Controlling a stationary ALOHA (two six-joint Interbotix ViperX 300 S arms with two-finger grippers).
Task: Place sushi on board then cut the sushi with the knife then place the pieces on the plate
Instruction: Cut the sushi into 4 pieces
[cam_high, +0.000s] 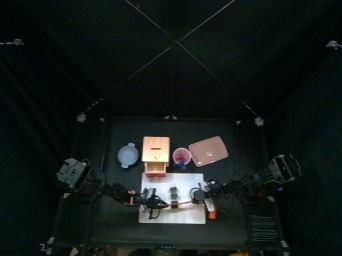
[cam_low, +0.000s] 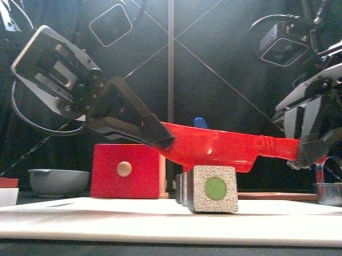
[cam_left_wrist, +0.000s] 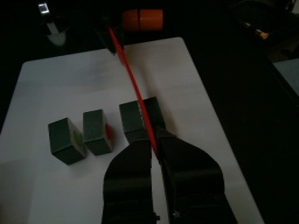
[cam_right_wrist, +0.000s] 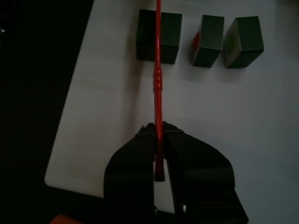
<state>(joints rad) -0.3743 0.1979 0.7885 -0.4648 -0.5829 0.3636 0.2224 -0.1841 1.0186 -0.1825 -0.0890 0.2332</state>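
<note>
Three dark green sushi blocks stand in a row on the white board (cam_high: 181, 214). Two of them (cam_left_wrist: 79, 136) stand apart from the third block (cam_left_wrist: 136, 120). From the front, one block (cam_low: 211, 189) shows a white face with a green centre. The red knife (cam_low: 227, 146) lies level across the top of that third block (cam_right_wrist: 158, 35). My left gripper (cam_left_wrist: 149, 149) is shut on one end of the knife and my right gripper (cam_right_wrist: 156, 133) is shut on the other end. In the top view the left gripper (cam_high: 151, 199) and right gripper (cam_high: 210, 203) face each other over the board.
Behind the board stand the blue-grey bowl (cam_high: 128, 155), the wooden box (cam_high: 156, 153) with its red drawer front (cam_low: 127, 170), the red cup (cam_high: 182, 155) and the pink tray (cam_high: 209, 151). The board's front strip (cam_low: 134, 218) is bare.
</note>
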